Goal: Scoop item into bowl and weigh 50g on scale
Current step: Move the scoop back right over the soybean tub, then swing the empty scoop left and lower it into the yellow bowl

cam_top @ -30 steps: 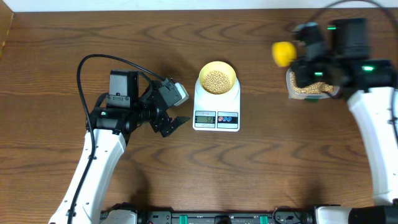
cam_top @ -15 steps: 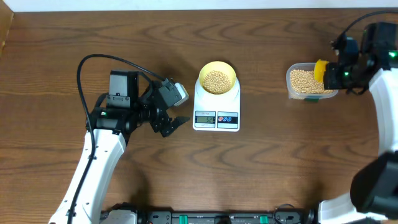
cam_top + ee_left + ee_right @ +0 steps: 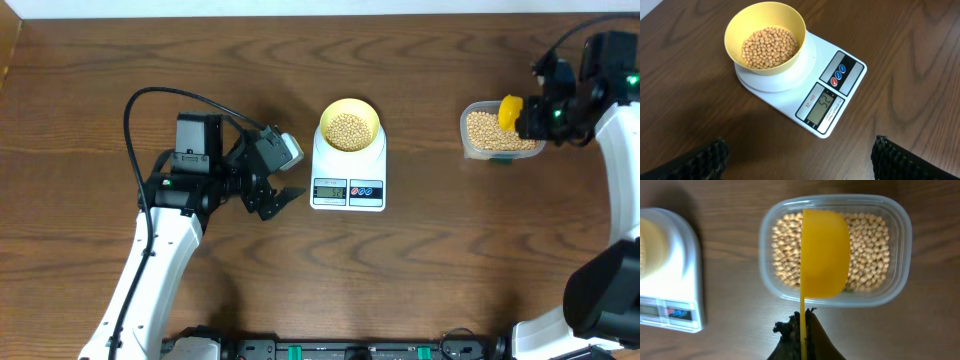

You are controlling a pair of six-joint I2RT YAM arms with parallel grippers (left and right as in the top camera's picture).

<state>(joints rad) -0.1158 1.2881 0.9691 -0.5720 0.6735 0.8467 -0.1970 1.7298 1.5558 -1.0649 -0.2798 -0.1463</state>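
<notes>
The pale yellow bowl (image 3: pixel 349 126) sits on the white scale (image 3: pixel 348 170) and holds tan beans (image 3: pixel 348 130). It also shows in the left wrist view (image 3: pixel 765 37), where the scale's display (image 3: pixel 822 106) reads about 52. My left gripper (image 3: pixel 278 200) is open and empty, left of the scale. My right gripper (image 3: pixel 535 115) is shut on the handle of a yellow scoop (image 3: pixel 822 255), held over the clear container (image 3: pixel 835 250) of beans (image 3: pixel 785 255). The scoop's underside faces the wrist camera.
The clear plastic container (image 3: pixel 500 133) stands at the right of the brown wooden table (image 3: pixel 440 270). A black cable (image 3: pixel 160 95) loops above the left arm. The scale's edge shows at the left of the right wrist view (image 3: pixel 670 280).
My right arm swung right with the scoop, from left of the container to above its right side. Since half a second ago it barely shifted. The left arm has not moved.
</notes>
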